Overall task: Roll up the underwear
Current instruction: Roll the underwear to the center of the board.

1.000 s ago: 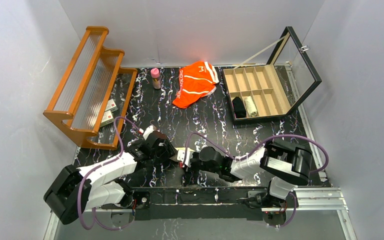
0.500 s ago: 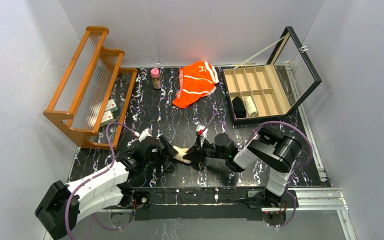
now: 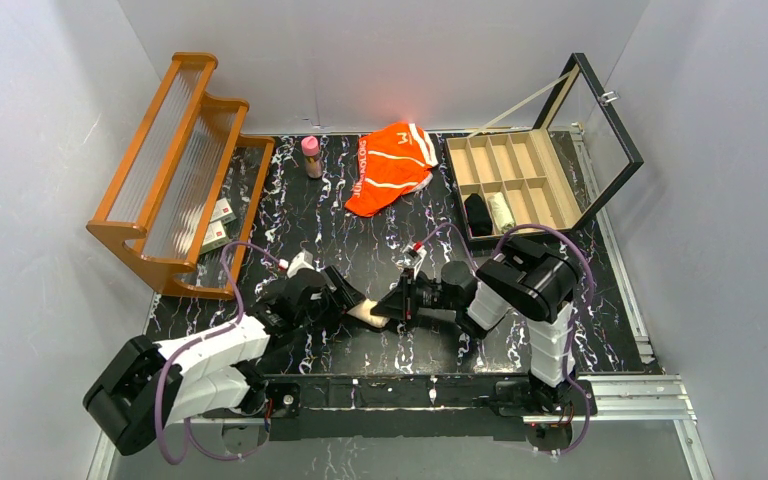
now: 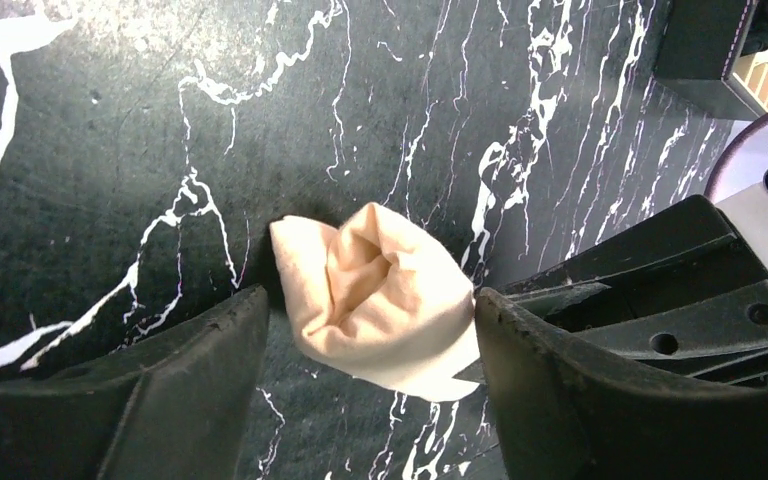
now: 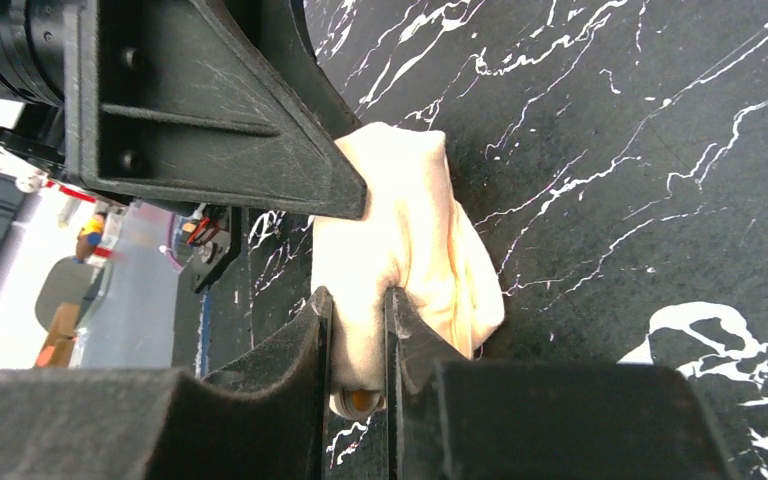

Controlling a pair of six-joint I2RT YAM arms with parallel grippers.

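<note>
The beige underwear is a small bunched bundle on the black marbled table, near the front middle. My right gripper is shut on its end; in the right wrist view the cloth is pinched between the two pads. My left gripper is open with a finger on each side of the bundle, and the right finger touches its edge. The orange striped underwear lies loose at the back middle, away from both grippers.
A compartment box with its glass lid raised stands at the back right and holds a black roll and a pale roll. A wooden rack stands at the left. A small pink bottle is next to it.
The right arm's elbow has swung inward and back, its gripper staying on the beige bundle. The left arm drew back a little, then reached out again. The bundle has shifted slightly right.
</note>
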